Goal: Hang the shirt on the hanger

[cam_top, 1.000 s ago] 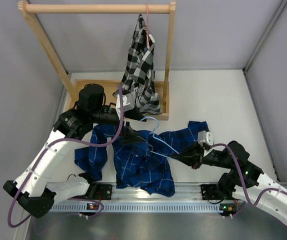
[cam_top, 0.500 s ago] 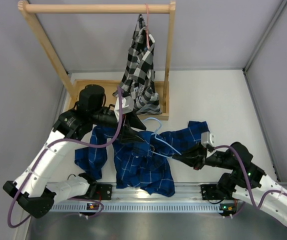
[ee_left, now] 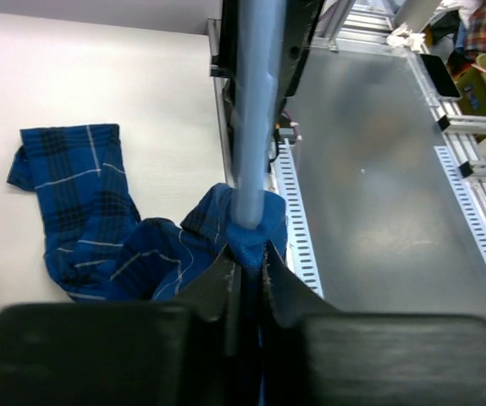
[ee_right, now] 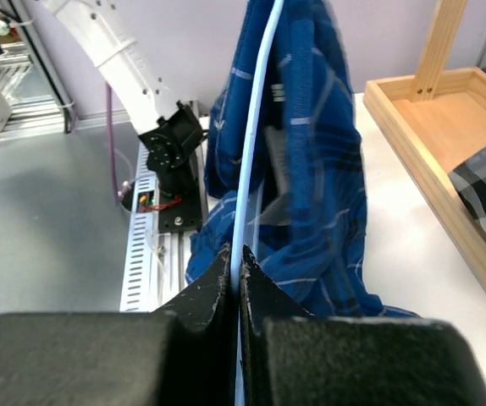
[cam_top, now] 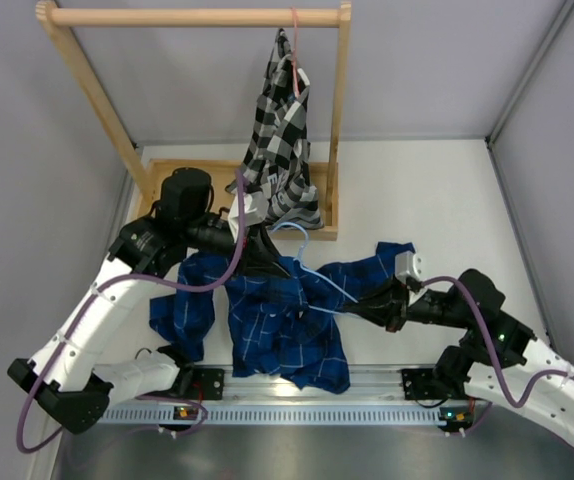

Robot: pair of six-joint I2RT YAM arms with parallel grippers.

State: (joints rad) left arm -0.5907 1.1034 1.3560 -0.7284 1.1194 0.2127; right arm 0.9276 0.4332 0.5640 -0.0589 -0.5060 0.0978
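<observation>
The left arm (cam_top: 97, 310) rises from the near-left corner of the bench (cam_top: 437, 200), its elbow bowed toward the left edge and its forearm reaching right over the middle. The left gripper (ee_left: 247, 266) is pinched tight on a bunched fold of the shirt (cam_top: 287, 325), where the wire of the hanger (cam_top: 325, 287) meets the cloth. The right arm (cam_top: 497, 345) lies low from the near-right corner, pointing left. The right gripper (ee_right: 236, 266) clamps the hanger's wire. The shirt lies crumpled by the middle of the near edge, partly lifted along the hanger, whose hook points toward the far edge.
</observation>
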